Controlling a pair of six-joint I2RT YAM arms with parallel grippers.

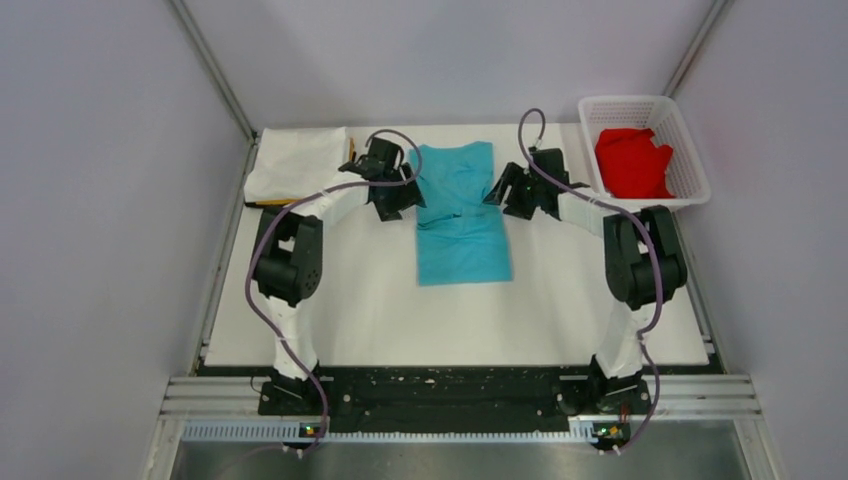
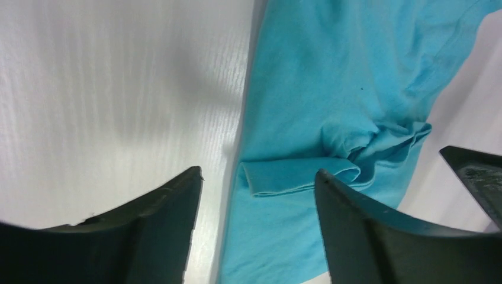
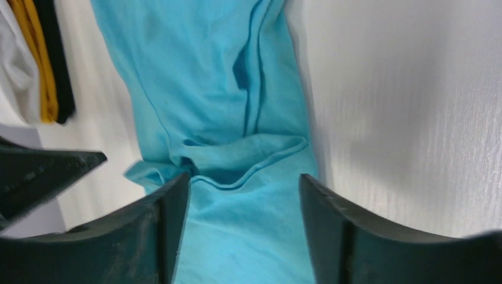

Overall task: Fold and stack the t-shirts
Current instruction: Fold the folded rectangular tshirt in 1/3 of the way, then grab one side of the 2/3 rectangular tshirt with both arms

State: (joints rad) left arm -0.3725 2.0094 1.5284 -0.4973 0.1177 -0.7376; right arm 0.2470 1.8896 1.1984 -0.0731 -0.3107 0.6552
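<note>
Turquoise t-shirt [image 1: 460,215] at table centre, narrowed lengthwise, its cross-fold apparently still to do; left gripper [image 2: 258,176] and right gripper [image 3: 244,180] flank it, fingers apart and empty. White t-shirt [image 1: 295,160] lies folded over orange-yellow t-shirt [image 3: 41,65] far left; red t-shirt [image 1: 632,162] lies unfolded in the basket [image 1: 690,150]

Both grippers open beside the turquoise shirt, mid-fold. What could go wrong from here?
1. The folded-in sleeves lie bunched on the turquoise shirt; folding over them may trap a lump.
2. The left gripper straddles the shirt's edge; a pinch might catch only one layer.
3. The right gripper sits close opposite; closing inward risks a finger clash.
</note>
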